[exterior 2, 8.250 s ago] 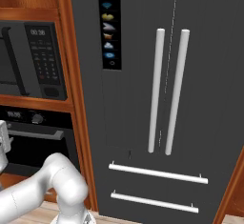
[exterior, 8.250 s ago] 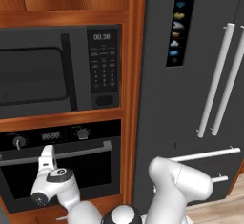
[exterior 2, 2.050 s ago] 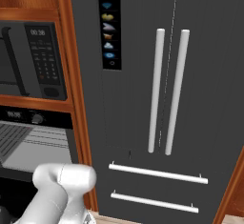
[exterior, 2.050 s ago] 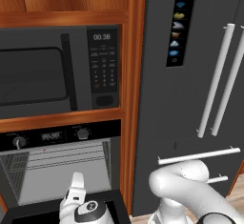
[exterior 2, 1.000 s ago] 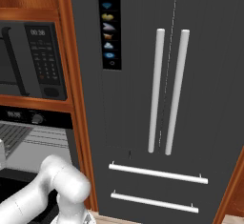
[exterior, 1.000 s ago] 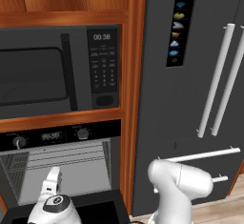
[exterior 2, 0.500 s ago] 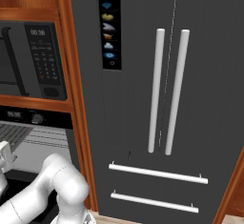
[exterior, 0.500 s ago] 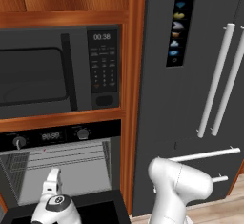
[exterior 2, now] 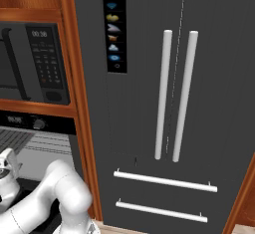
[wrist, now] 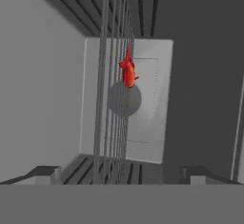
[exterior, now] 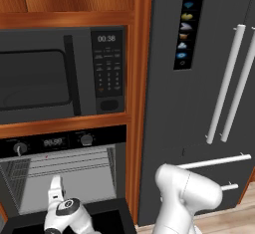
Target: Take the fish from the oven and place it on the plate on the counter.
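The small red-orange fish lies on a grey wire rack deep inside the black built-in oven, well ahead of the two-finger gripper and roughly in line with the gap between its tips. In the hand view the dark fingertips stand wide apart with nothing between them. The rack's wires run straight from the gripper toward the fish, and a round grey disc on the pale back wall sits just beside the fish.

In the left base view the oven door is down and the white hand hangs at the mouth of the cavity, below the black microwave with a keypad. Grey side walls close the cavity on both sides; a dark tall refrigerator with white bar handles stands to the right.
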Tool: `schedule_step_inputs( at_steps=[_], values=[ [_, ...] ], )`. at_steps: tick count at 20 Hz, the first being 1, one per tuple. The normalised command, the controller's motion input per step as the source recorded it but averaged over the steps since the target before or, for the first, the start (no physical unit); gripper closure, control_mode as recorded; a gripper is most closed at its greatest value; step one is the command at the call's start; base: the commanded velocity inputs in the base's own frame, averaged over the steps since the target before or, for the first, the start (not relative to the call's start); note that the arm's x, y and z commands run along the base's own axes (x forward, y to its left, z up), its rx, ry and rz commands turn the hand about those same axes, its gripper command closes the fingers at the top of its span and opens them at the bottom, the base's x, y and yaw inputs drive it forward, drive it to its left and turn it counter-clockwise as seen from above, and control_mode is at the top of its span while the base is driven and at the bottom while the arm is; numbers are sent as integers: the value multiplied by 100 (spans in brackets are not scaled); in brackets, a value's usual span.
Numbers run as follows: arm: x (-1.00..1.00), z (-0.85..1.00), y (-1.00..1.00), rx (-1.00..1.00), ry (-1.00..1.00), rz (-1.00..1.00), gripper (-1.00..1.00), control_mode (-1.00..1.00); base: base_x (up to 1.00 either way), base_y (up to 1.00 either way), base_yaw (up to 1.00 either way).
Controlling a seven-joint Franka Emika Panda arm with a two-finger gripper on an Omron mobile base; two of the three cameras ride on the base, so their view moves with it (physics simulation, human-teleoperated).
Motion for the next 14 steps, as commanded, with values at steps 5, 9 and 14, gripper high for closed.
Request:
schedule_step_inputs(
  at_steps=[5, 9, 14],
  values=[
    [52, -29, 6, -8, 2, 21, -100, -100, 0, 0, 0],
    [50, -38, 21, -10, 8, 12, -100, -100, 0, 0, 0],
    [18, -30, 26, -10, 0, 2, -100, -100, 0, 0, 0]
  ],
)
